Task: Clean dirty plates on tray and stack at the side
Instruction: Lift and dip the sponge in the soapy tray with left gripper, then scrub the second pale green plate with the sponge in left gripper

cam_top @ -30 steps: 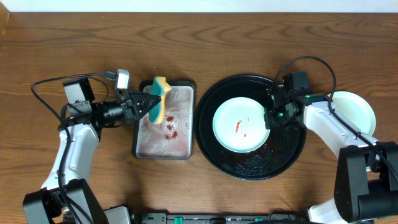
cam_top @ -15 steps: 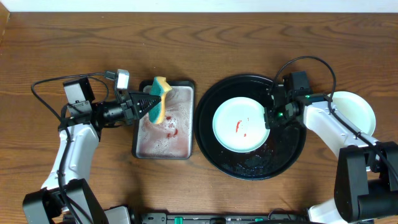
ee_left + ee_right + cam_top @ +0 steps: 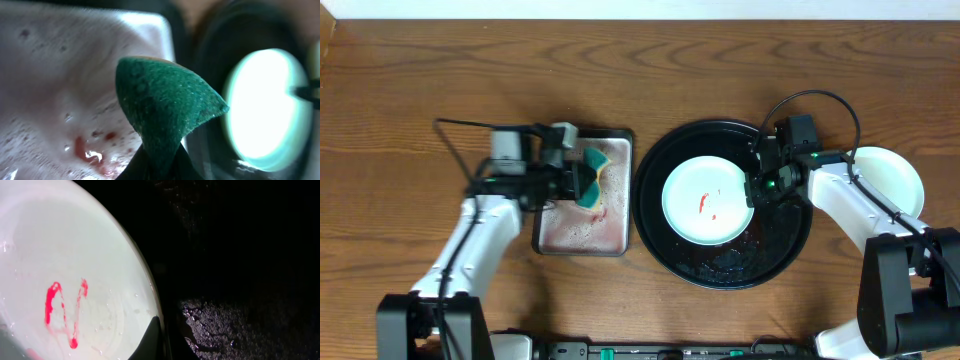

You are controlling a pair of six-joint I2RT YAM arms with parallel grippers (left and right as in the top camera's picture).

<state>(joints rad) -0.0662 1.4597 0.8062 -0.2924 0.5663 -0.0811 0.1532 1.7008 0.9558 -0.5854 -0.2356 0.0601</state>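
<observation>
- Counter [image 3: 720,60]: a pale plate [image 3: 900,175] lies on it just right of the black tray [image 3: 720,272], close under the right arm. A careless swing could knock it.
- Black tray: wet and glossy, so a plate may skate under scrubbing.
- Silver tray [image 3: 565,238]: holds soapy, red-tinged water, and drips could spread it.
- Mint-green plate [image 3: 705,180]: flat and face up on the black tray, with a red smear showing. It is round, so it has no long axis.
- Sponge [image 3: 597,165]: over the silver tray, long axis front to back. If it is soggy it may slip.
- Left pincer [image 3: 582,182]: clamped on the sponge.
- Right pincer [image 3: 757,190]: looks nipped on the mint-green plate's right rim.
</observation>
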